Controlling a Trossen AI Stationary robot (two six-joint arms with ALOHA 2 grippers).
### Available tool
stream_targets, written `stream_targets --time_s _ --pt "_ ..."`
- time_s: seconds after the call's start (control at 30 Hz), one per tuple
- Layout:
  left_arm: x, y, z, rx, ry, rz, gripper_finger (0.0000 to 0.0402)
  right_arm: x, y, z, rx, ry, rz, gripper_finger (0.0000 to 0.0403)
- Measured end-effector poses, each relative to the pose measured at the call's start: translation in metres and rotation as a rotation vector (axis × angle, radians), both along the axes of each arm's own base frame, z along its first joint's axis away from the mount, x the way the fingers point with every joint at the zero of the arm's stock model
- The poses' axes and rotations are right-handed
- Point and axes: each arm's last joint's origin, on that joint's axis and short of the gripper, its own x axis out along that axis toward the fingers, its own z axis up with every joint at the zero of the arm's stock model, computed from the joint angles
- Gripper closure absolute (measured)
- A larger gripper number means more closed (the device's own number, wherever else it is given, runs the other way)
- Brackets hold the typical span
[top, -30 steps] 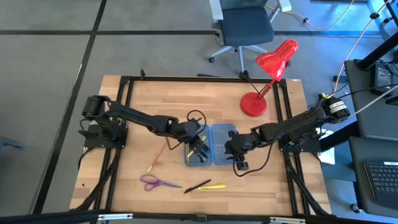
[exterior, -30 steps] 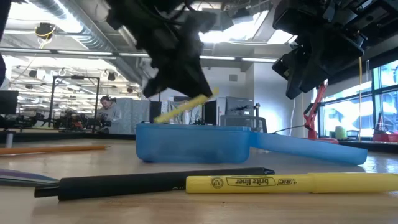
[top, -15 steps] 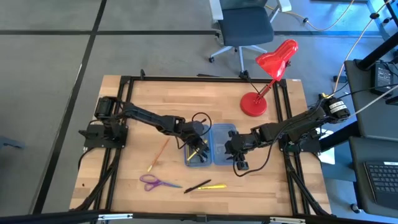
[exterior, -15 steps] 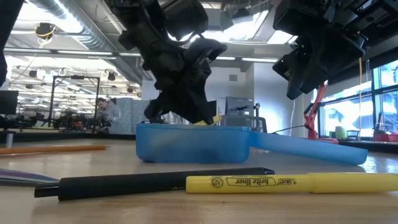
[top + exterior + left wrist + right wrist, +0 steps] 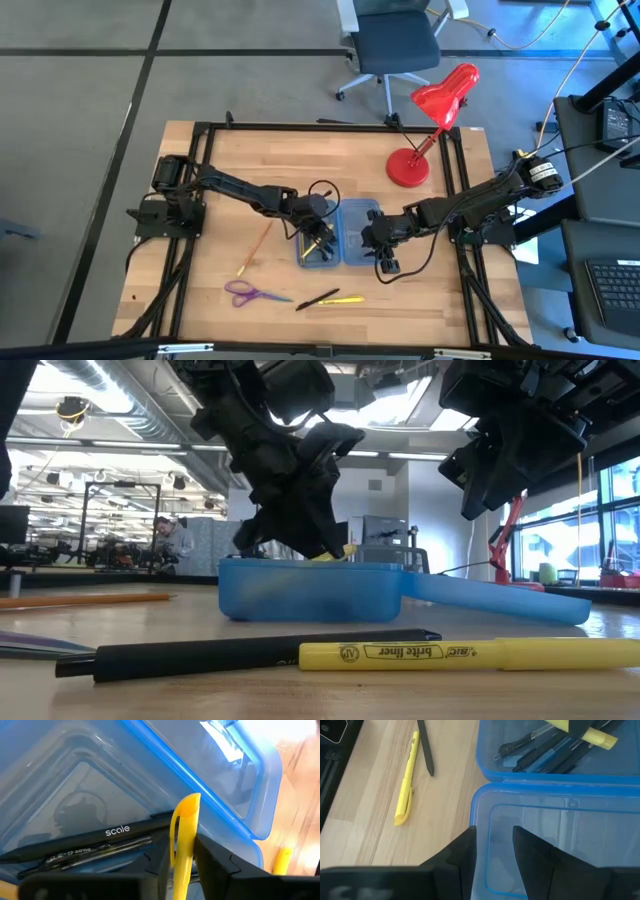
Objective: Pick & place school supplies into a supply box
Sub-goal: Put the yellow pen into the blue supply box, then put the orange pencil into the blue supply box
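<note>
The supply box [image 5: 358, 222] is translucent blue and lies open in the middle of the table, showing its two halves. Black and blue pens [image 5: 545, 755] lie in its left half. My left gripper [image 5: 318, 240] reaches down into that half, shut on a yellow pen [image 5: 182, 827]. My right gripper [image 5: 385, 255] is open and hovers over the near end of the right half [image 5: 545, 787], clear of it in the low view [image 5: 480, 500]. On the table lie an orange pencil [image 5: 255, 247], purple scissors [image 5: 243, 293], a black pen [image 5: 317, 300] and a yellow highlighter [image 5: 346, 299]. My left gripper pinches the yellow pen between its two fingers [image 5: 215, 857], coming from above and slanting down into the box's left half. The pen's clip end [image 5: 189, 802] sticks out beyond the fingertips, above the black pens [image 5: 100, 837]. Whether it rests on them I cannot tell.
A red desk lamp [image 5: 420, 140] stands at the far right of the table. The black pen [image 5: 250, 652] and the highlighter [image 5: 470, 652] lie near the table's near edge, in front of the box [image 5: 310, 595]. An office chair [image 5: 395, 45] stands beyond the far edge.
My left gripper has moved down into the box's left half, carrying the yellow pen. The pen was tilted above the rim; now only its tip shows over the wall in the low view. The right arm has kept still.
</note>
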Motion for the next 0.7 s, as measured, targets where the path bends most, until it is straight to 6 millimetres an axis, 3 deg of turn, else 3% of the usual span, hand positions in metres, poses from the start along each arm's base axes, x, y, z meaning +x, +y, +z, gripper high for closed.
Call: stream_targets --time_s 0.3,0.43,0.53,0.7 --pt "-0.004 0.0 0.009 0.045 -0.011 -0.082 0.0235 0.0 0.0 0.0 -0.001 0.002 0.0 0.0271" --pt "-0.022 -0.002 0.026 0.105 0.069 -0.08 0.0221 0.0 0.0 0.0 -0.001 0.005 0.0 0.0271" --pt "-0.044 -0.006 0.039 0.175 0.184 0.02 0.0217 -0.001 0.0 -0.001 -0.003 0.009 0.0 0.0271" --pt "-0.075 -0.033 0.055 0.166 0.299 0.102 0.0217 -0.001 0.0 -0.001 -0.003 0.009 0.0 0.0271"
